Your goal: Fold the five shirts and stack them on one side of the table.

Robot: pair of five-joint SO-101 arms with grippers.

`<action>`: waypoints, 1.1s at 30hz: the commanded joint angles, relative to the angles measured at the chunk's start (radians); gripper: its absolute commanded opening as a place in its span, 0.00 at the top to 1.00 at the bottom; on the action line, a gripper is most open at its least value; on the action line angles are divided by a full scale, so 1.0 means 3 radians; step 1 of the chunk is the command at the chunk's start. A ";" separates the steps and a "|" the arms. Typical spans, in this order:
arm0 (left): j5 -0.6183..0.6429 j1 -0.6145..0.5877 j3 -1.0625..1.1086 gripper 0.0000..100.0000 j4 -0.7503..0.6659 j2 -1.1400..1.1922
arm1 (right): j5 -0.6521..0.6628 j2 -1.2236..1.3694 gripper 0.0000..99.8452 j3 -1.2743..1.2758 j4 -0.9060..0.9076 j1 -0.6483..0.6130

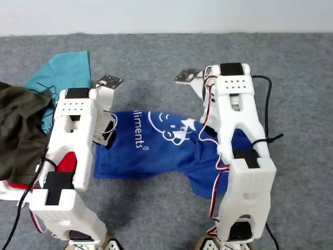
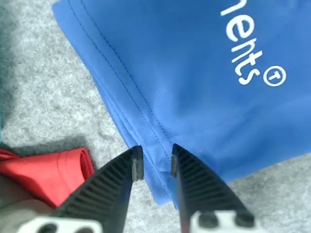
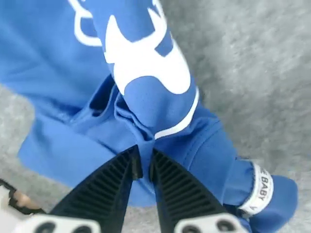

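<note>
A blue shirt (image 1: pixel 151 151) with white print lies on the grey carpeted table between my two arms. In the left wrist view my left gripper (image 2: pixel 155 164) stands slightly open, its jaws on either side of the layered hem of the blue shirt (image 2: pixel 194 97). My right gripper (image 3: pixel 146 165) is shut on a bunched fold of the blue shirt (image 3: pixel 146 97), close to the neck label (image 3: pixel 260 187). From above, the left gripper (image 1: pixel 106 136) is at the shirt's left edge, and the right arm (image 1: pixel 237 120) covers its crumpled right part.
A teal shirt (image 1: pixel 65 73) lies at the back left, partly under a dark olive shirt (image 1: pixel 18 130). A red shirt (image 1: pixel 66 164) (image 2: pixel 48 172) sits under the left arm next to the blue hem. Bare grey table (image 1: pixel 291 78) stretches to the right and back.
</note>
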 commanded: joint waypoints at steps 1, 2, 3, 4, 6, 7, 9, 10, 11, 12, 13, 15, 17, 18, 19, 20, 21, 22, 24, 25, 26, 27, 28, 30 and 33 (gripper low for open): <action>0.0010 0.0005 0.0008 0.89 -0.0005 -0.0026 | -0.0036 -0.0396 0.99 0.0148 0.0136 0.0008; 0.0010 0.0005 0.0008 0.89 -0.0005 -0.0026 | -0.0036 -0.0463 0.99 0.0179 0.0136 0.0008; 0.0010 0.0005 0.0008 0.89 -0.0005 -0.0026 | -0.0041 -0.0529 0.99 0.0210 0.0136 0.0008; 0.0010 0.0005 0.0008 0.89 -0.0005 -0.0026 | -0.0041 -0.0586 0.99 0.0240 0.0136 0.0008; 0.0010 0.0005 0.0008 0.89 -0.0005 -0.0026 | -0.0041 -0.0698 0.99 0.0307 0.0136 0.0008; 0.0010 0.0005 0.0008 0.89 -0.0005 -0.0026 | -0.0041 -0.0749 0.99 0.0353 0.0136 0.0008; 0.0010 0.0005 0.0008 0.89 -0.0005 -0.0026 | -0.0041 -0.0826 0.99 0.0460 0.0136 0.0008; 0.0010 0.0005 0.0008 0.89 -0.0005 -0.0026 | -0.0041 -0.0857 0.99 0.0527 0.0136 0.0008; 0.0010 0.0005 0.0008 0.89 -0.0005 -0.0026 | -0.0041 -0.0882 0.98 0.0588 0.0130 0.0008; 0.0010 0.0005 0.0008 0.89 -0.0005 -0.0026 | -0.0041 -0.0903 0.98 0.0650 0.0130 0.0008; 0.0010 0.0005 0.0008 0.89 -0.0005 -0.0026 | -0.0041 -0.0918 0.98 0.0701 0.0130 0.0008; 0.0010 0.0005 0.0008 0.89 -0.0005 -0.0026 | -0.0041 -0.0944 0.96 0.0767 0.0130 0.0008; 0.0010 0.0005 0.0008 0.89 -0.0005 -0.0026 | -0.0041 -0.0969 0.91 0.0803 0.0130 0.0008; 0.0010 0.0005 0.0008 0.89 -0.0005 -0.0026 | -0.0041 -0.0979 0.88 0.0803 0.0130 0.0008; 0.0010 0.0005 0.0008 0.89 -0.0005 -0.0026 | -0.0041 -0.0995 0.87 0.0803 0.0130 0.0008; 0.0010 0.0005 0.0008 0.89 -0.0005 -0.0026 | -0.0041 -0.1015 0.88 0.0803 0.0130 0.0008; 0.0010 0.0005 0.0008 0.89 -0.0005 -0.0026 | -0.0041 -0.1036 0.89 0.0803 0.0130 0.0008; 0.0010 0.0005 0.0008 0.89 -0.0005 -0.0026 | -0.0041 -0.1056 0.90 0.0803 0.0130 0.0008; 0.0010 0.0005 0.0008 0.89 -0.0005 -0.0026 | -0.0041 -0.1097 0.91 0.0808 0.0136 0.0008; 0.0010 0.0005 0.0008 0.89 -0.0005 -0.0026 | -0.0041 -0.1118 0.91 0.0808 0.0136 0.0008; 0.0010 0.0005 0.0008 0.89 -0.0005 -0.0026 | -0.0041 -0.1133 0.92 0.0808 0.0136 0.0008; 0.0010 0.0005 0.0008 0.89 -0.0005 -0.0026 | -0.0046 -0.1148 0.92 0.0808 0.0136 0.0008; 0.0010 0.0005 0.0008 0.89 -0.0005 -0.0026 | -0.0046 -0.1158 0.92 0.0808 0.0136 0.0008; 0.0010 0.0005 0.0008 0.89 -0.0005 -0.0026 | -0.0046 -0.1158 0.92 0.0808 0.0136 0.0008; 0.0010 0.0005 0.0008 0.89 -0.0005 -0.0026 | -0.0046 -0.1148 0.92 0.0808 0.0136 0.0008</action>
